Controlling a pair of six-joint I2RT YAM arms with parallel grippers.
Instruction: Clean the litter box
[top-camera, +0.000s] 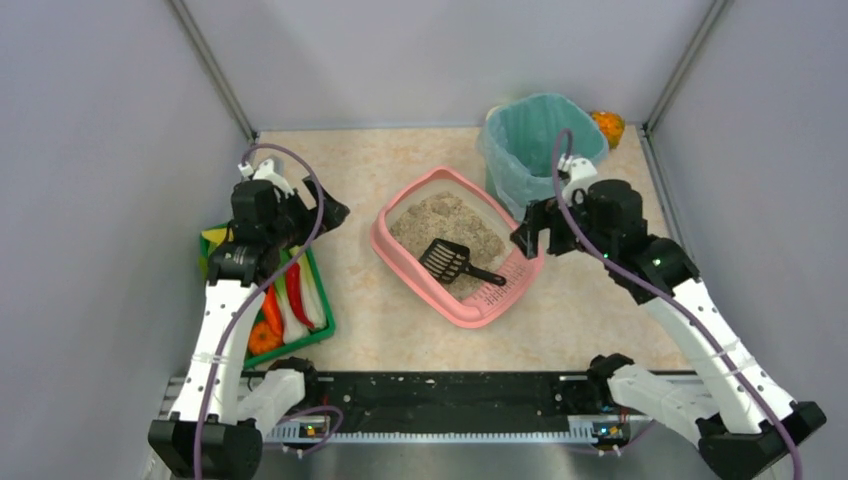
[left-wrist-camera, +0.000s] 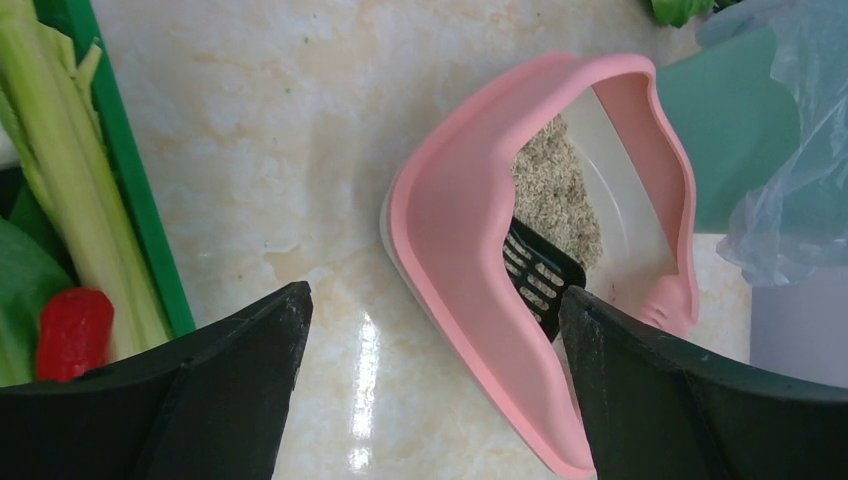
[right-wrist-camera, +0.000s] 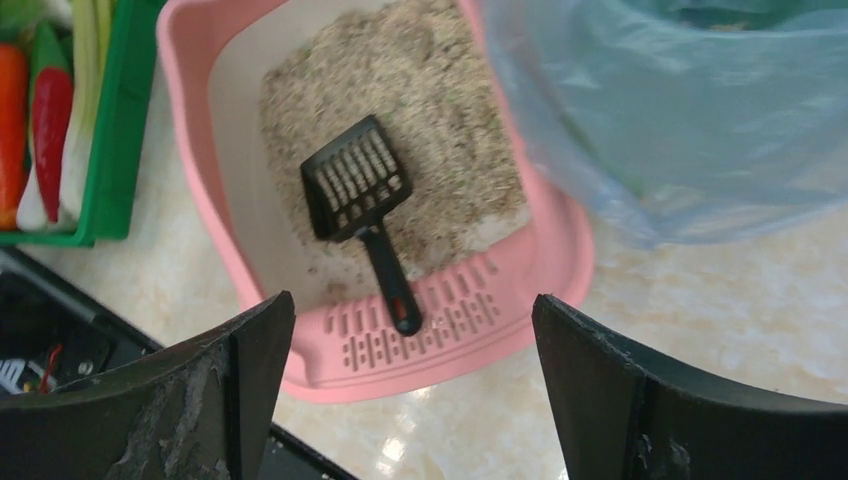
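Note:
The pink litter box (top-camera: 383, 245) sits mid-table with beige litter (top-camera: 440, 218) inside and a slotted ledge (top-camera: 500, 290) at its near right end. A black slotted scoop (top-camera: 452, 262) lies in it, head on the litter and handle on the ledge. My left gripper (top-camera: 335, 215) is open and empty, above the table left of the box. My right gripper (top-camera: 522, 240) is open and empty, above the box's right edge. The left wrist view shows the left gripper (left-wrist-camera: 432, 295), the box wall (left-wrist-camera: 450, 230) and the scoop (left-wrist-camera: 540, 275). The right wrist view shows the right gripper (right-wrist-camera: 412, 300), the box (right-wrist-camera: 200, 170) and the scoop (right-wrist-camera: 355, 185).
A tall teal-lined bin (top-camera: 540, 140) stands right behind the box, with an orange item (top-camera: 607, 125) behind it. A green tray (top-camera: 318, 300) of colourful toy vegetables lies at the left, under my left arm. Grey walls close in the table.

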